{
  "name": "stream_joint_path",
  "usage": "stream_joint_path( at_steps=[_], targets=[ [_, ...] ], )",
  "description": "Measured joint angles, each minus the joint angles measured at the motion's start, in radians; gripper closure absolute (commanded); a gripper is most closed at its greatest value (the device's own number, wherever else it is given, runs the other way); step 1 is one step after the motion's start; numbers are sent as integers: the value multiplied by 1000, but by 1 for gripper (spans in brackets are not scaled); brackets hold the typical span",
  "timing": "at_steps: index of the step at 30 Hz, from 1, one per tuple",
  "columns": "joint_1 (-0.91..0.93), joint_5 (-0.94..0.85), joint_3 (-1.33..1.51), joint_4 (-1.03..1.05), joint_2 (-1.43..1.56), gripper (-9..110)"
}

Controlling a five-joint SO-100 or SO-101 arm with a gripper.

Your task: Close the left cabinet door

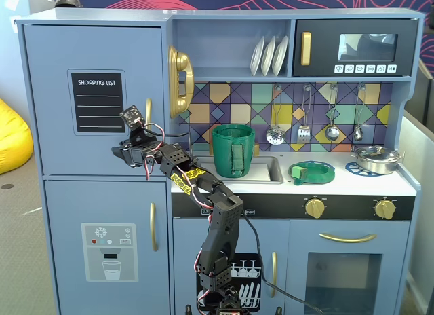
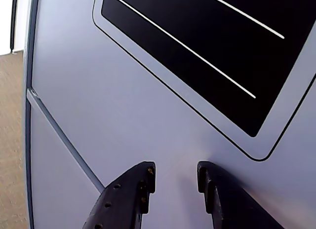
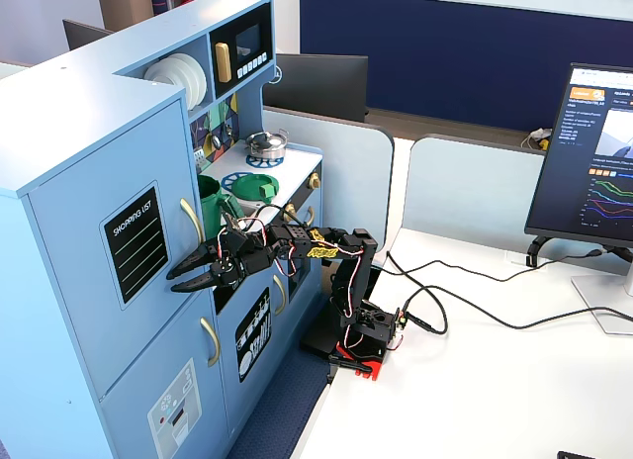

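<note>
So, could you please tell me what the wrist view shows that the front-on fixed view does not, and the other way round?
Only the wrist view shows the gripper close up, its two fingers apart with nothing between them, tips very near the door panel; actual contact cannot be told.

Only the fixed view shows the door's gold handle, the whole arm, the green pitcher and the microwave.

Both show the left cabinet door and its black shopping list label, with the door looking flush with the cabinet.

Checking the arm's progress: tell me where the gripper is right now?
In both fixed views the gripper sits at the left cabinet door, just below its shopping list label, near the gold handle.
</note>
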Motion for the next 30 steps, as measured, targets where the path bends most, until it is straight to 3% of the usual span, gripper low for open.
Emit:
stream_joint_path(
  at_steps=[13,30],
  targets=[
    [-66,29,451,321,545,102],
    [489,135,1103,804,1127,102]
  ],
)
